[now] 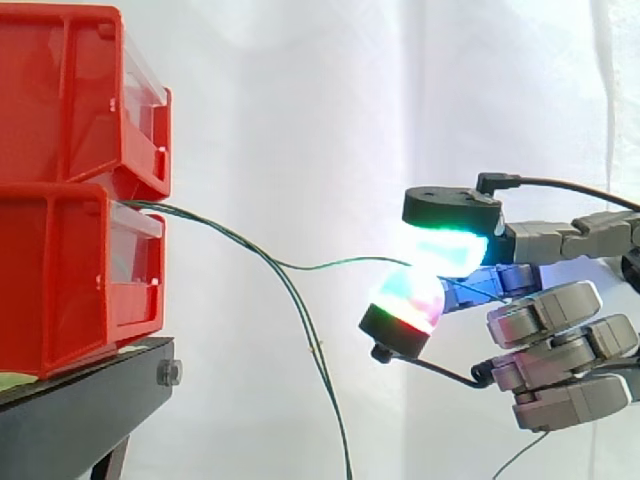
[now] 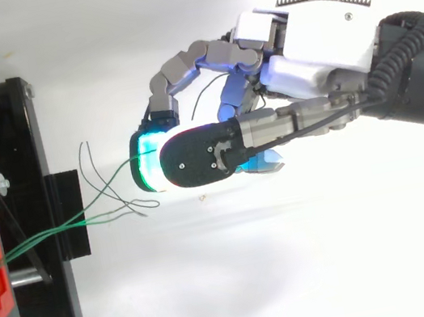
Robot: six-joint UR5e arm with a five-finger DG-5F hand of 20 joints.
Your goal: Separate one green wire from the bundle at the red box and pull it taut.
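side view: level, close, facing white curtain (image 1: 300, 100), red bins (image 1: 80, 190) at left. top view: overhead, close, looking down. shared: bin fronts, green wire (image 1: 330, 266), hand (image 2: 317, 58).

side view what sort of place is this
Likely a robotics lab test bench: stacked red bins on a black stand, a white curtain behind, a robot hand pinching a green wire.

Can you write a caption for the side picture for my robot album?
Robot hand pinches one green wire from the red bins between glowing fingertips while the other wires droop.
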